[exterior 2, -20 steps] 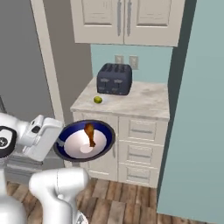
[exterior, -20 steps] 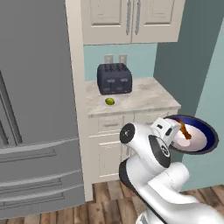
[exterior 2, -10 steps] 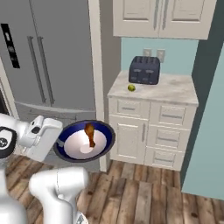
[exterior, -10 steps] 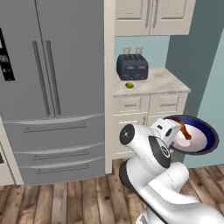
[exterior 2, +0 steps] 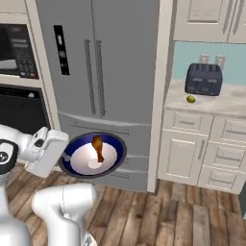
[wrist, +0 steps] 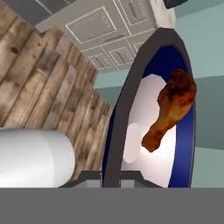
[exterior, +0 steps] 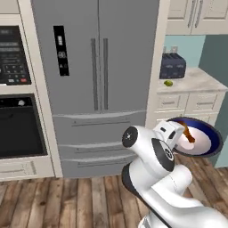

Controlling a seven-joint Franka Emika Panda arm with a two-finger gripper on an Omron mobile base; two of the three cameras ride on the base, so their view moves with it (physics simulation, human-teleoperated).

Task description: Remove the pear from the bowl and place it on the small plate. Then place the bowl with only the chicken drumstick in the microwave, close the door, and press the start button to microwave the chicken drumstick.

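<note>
Blue-rimmed and white inside, the bowl (exterior 2: 94, 154) rides clear of the wood floor (exterior 2: 182, 216), its rim pinched in the closed end effector (wrist: 113, 177); the chicken drumstick (wrist: 171, 109) lies alone inside, toward two o'clock in the hand view; the pear (exterior 2: 190, 99) sits on the marble counter (exterior 2: 226, 103) at two o'clock in the right base view, just in front of the dark toaster (exterior 2: 203, 79); the microwave (exterior: 12, 55) shows at nine o'clock in the left base view, beside the grey refrigerator (exterior: 98, 80); its door appears shut, though the edge of the view cuts it off.
</note>
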